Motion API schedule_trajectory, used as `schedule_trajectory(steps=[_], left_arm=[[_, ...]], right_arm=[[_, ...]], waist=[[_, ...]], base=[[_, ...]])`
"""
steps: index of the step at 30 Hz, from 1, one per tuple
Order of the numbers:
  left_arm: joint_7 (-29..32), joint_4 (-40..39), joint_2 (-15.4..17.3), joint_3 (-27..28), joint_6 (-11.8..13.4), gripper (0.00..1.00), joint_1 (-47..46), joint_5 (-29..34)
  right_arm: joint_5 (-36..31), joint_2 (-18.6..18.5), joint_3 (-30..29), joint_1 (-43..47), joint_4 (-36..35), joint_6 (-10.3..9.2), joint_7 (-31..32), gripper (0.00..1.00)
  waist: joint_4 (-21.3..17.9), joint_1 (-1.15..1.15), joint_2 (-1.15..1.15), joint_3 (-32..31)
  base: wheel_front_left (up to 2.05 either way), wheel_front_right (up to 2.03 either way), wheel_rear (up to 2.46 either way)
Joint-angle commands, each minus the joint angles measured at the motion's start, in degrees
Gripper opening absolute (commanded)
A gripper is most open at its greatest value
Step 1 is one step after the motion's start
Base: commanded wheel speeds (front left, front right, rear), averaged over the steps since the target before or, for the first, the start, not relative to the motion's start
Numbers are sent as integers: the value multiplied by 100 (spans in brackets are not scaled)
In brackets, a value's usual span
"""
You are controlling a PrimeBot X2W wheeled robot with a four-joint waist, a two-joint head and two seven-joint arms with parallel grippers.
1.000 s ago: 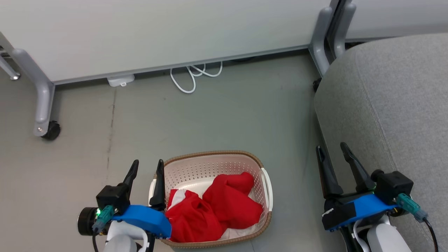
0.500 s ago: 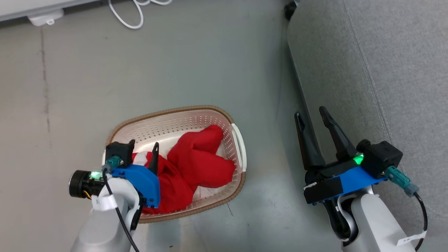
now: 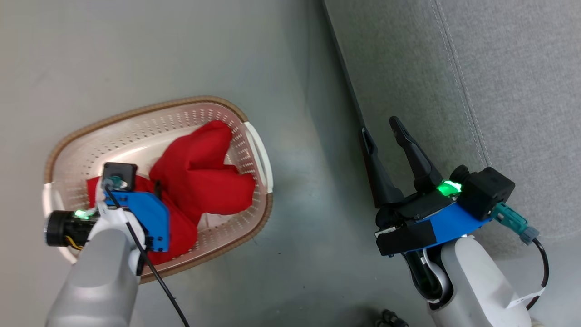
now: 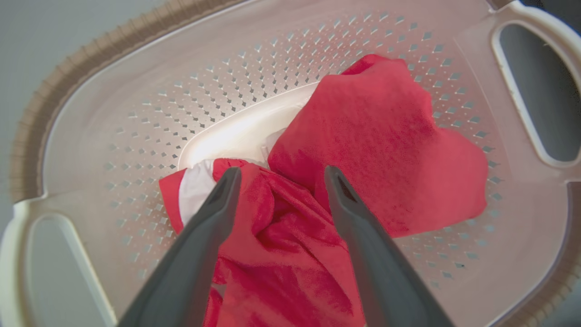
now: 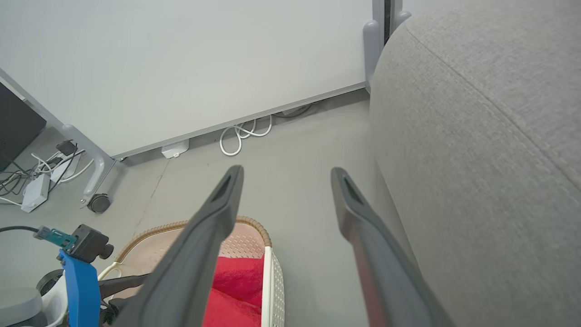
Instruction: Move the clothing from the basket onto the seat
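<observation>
in the basket (image 4: 113, 104), the clothing (image 4: 376, 150) just under the left tool (image 4: 282, 171), its jaws wide apart and empty

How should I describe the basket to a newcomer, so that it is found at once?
Start from the big grey seat on the right of the head view. On the grey floor to its left stands the basket: an oval tub of cream perforated plastic with a brown woven-look rim and white handles. It alone holds the bright red clothing.
</observation>
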Motion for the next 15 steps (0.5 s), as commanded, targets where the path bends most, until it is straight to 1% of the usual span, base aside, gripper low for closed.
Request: schedule_trajectory(steps=[1,8,15], left_arm=[[39,47,74,28,57,100,-158,-13],[279,331,297,7,307,100,-386,25],[544,551,517,-90,719,100,-560,142]], right_arm=[[50,-6,36,-107,-59,1,-15,100],[290,-7,249,-141,-193,1,-16,100],[458,-6,370,-164,-274,1,-17,100]], waist=[[-201,-1,0,221],[-421,-1,0,530],[-566,-1,0,792]], base=[[0,0,0],[0,0,0],[0,0,0]])
